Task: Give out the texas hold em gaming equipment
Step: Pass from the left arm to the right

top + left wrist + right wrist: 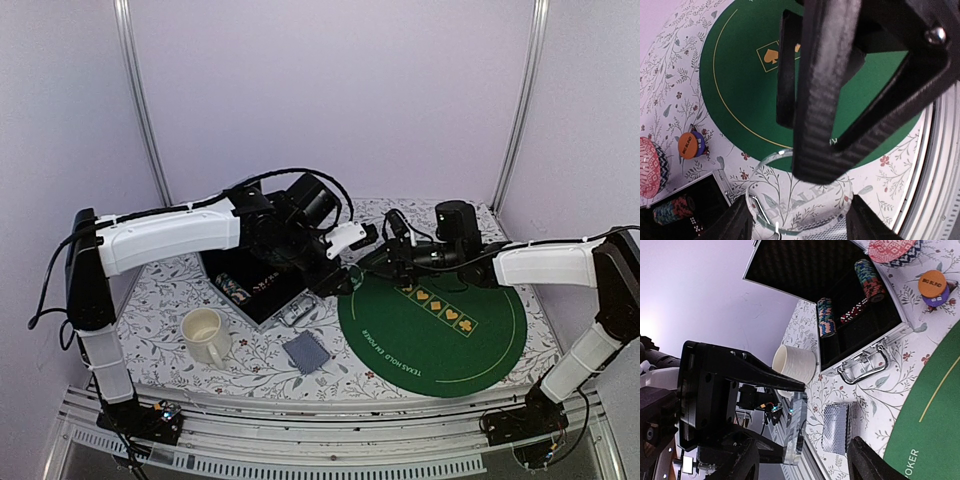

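Grippers crowd together overhead, left gripper (335, 275) and right gripper (385, 258) just right of the open chip case (250, 285), hiding what's between them; cream mug (205, 335) and card deck (305, 352) sit on the case's near side.

Left wrist: clear dealer disc (805, 200) pinched by the left gripper, right gripper looming in front of it, orange Big Blind disc (690, 145) beside the case.

Right wrist: right jaws apart, straddling the disc edge-on; chip stacks (826, 317) inside the case.
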Controlling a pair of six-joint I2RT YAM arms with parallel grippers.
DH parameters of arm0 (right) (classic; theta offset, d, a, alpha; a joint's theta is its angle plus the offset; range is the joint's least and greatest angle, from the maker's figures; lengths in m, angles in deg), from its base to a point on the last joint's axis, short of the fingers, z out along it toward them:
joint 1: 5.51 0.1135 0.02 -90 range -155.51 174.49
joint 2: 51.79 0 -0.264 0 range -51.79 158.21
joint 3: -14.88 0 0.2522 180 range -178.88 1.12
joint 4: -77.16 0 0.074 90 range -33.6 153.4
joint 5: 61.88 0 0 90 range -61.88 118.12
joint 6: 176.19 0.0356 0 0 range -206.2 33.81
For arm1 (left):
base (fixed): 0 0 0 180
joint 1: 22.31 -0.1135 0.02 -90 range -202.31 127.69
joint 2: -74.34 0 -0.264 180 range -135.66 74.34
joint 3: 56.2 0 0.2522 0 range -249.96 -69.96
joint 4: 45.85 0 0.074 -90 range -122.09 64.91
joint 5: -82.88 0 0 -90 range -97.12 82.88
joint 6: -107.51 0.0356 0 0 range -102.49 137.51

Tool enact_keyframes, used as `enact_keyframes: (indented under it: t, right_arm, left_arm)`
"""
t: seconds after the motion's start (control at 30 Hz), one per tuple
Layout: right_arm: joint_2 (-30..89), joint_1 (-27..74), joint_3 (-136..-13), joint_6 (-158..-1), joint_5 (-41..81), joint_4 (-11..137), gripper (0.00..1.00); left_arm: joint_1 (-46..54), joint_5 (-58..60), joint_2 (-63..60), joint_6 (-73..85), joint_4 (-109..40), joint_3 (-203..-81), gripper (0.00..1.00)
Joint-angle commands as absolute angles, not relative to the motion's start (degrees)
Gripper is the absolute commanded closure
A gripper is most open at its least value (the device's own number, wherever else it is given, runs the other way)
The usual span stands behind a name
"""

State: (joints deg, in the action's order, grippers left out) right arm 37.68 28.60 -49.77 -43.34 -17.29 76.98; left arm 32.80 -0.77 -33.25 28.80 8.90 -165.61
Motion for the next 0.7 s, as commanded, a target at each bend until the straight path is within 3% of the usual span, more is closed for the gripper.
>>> enact_keyframes:
  t: [0.0, 0.13, 0.3, 0.43, 0.47, 0.6, 0.67]
  right_arm:
    - [41.0, 30.6, -49.8, -39.2, -20.4, 84.7, 0.41]
    - [42.7, 31.3, -50.1, -37.7, -20.7, 87.0, 0.58]
    - [43.1, 31.3, -50.5, -37.7, -21.4, 87.0, 0.86]
    - [42.6, 31.3, -49.9, -38.0, -21.3, 86.6, 0.97]
    - [42.2, 31.1, -49.6, -38.2, -21.0, 86.2, 0.98]
    - [39.2, 27.8, -47.6, -39.7, -20.0, 83.9, 0.98]
    - [37.0, 24.8, -46.2, -41.3, -19.0, 80.6, 0.98]
  left_arm:
    - [32.7, -1.4, -32.3, 28.3, 6.4, -166.8, 0.60]
    - [32.7, -1.7, -32.1, 28.2, 6.4, -166.8, 0.59]
    - [32.7, -2.2, -31.6, 28.3, 6.4, -166.1, 0.59]
    - [32.7, -2.3, -31.3, 28.3, 6.4, -165.7, 0.58]
    - [32.7, -2.3, -31.1, 28.2, 6.4, -165.6, 0.53]
    - [32.7, -3.7, -29.8, 27.6, 5.4, -164.1, 0.12]
    - [32.6, -5.0, -28.6, 26.9, 3.9, -161.8, 0.04]
